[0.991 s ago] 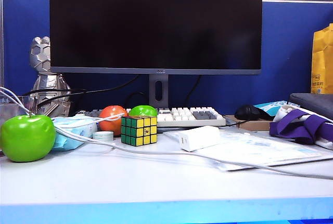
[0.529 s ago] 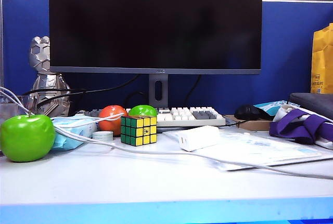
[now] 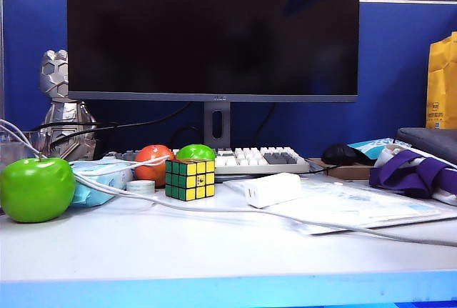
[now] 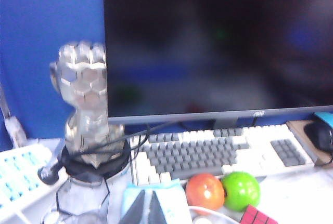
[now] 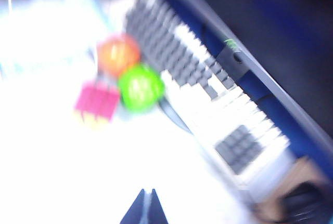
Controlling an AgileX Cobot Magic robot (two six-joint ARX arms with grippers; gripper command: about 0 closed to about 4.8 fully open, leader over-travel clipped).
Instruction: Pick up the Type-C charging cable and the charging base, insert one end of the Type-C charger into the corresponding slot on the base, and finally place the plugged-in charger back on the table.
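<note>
Nothing of the task is done yet, judging by how things lie. The base [image 3: 272,189] sits on the table [image 3: 214,258] right of the cube [image 3: 190,179], resting on the near left corner of a paper sheet [image 3: 357,208], with no plug in it. The cable [image 3: 214,209] trails across the table from the far left, past the green apple [image 3: 37,189] and over the tissue pack [image 3: 100,179], runs in front of the cube and base, and goes off toward the near right; its plug end cannot be made out. Neither thing is held. The right pincer [image 5: 145,206] shows in its wrist view as two dark tips pressed together with nothing between them, high above the white table, with the keyboard [image 5: 208,99], an orange ball [image 5: 118,55] and a green ball [image 5: 140,87] beneath in heavy blur; in the exterior view a blurred dark blue shape at the top, before the monitor [image 3: 214,29], is probably that arm. The left pincer [image 4: 151,207] is likewise shut and empty, its tips over the tissue pack at the far left of the table, near the silver figure [image 4: 86,109]. Everything is still to do: grasping the cable and base, mating the plug with the slot, and setting the joined pair down. Both pincers will have to open first.
</note>
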